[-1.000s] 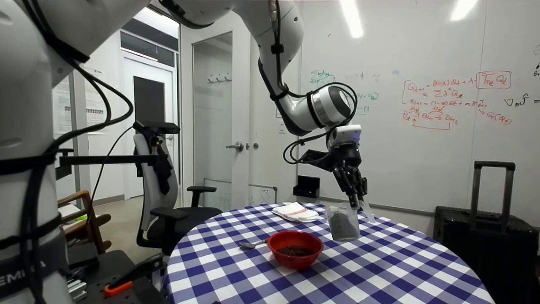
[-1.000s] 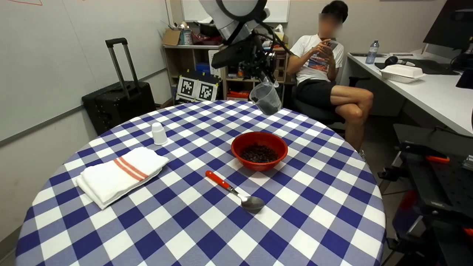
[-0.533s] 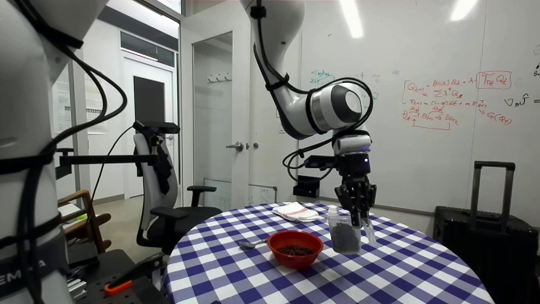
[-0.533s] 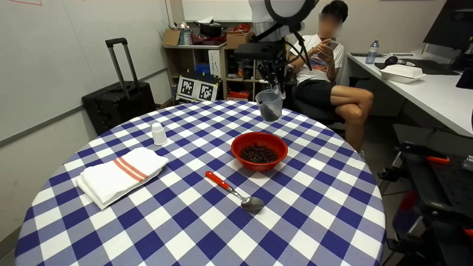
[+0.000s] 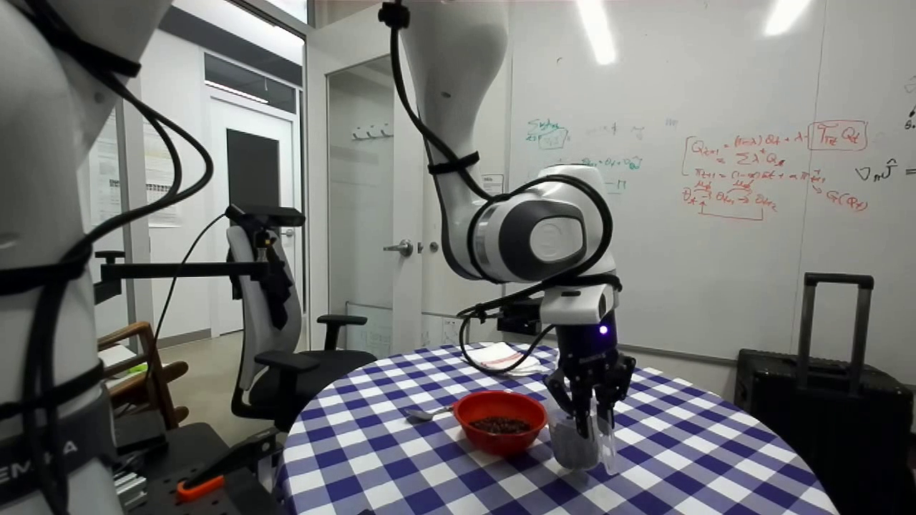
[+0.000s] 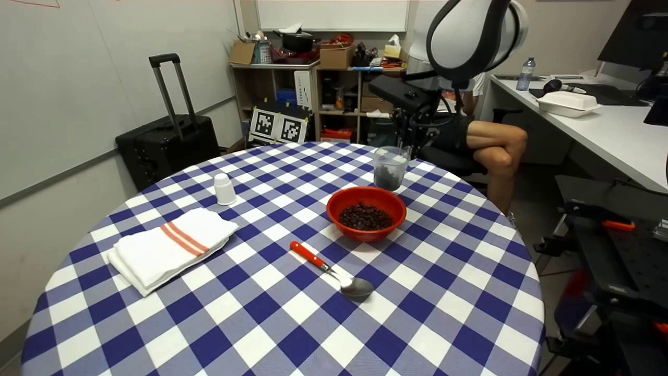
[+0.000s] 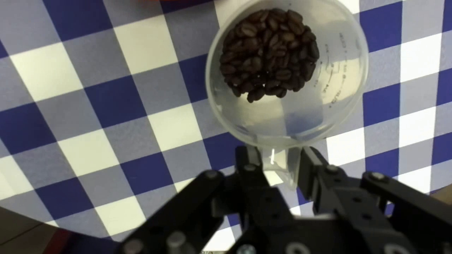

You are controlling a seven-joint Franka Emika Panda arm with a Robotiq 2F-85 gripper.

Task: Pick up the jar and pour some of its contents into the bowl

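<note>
In an exterior view we've got a whiteboard point(image 5: 680, 250) w/ red & grn writing point(image 5: 766, 175) past the far edge of the rd. table point(image 5: 680, 458), 2 bright light streaks point(image 5: 597, 32) up top. Off the table's left edge we see a grey-backed office chair point(image 5: 286, 363), pale floor point(image 5: 207, 386) & a glass-paned door point(image 5: 361, 193). In an exterior view, shelves point(image 6: 317, 86) stand past the far edge, a white desk point(image 6: 626, 125) off the right.

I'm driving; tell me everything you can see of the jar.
The jar looks like clear plastic, round and open-topped, with dark markings on its wall and a clear handle. Dark brown beans, apparently coffee, fill its lower part. It is roughly upright, close beside the red bowl. The tool flanks the handle with its fingers and appears to grip it. Whether its base touches the tablecloth I can't tell.
</note>
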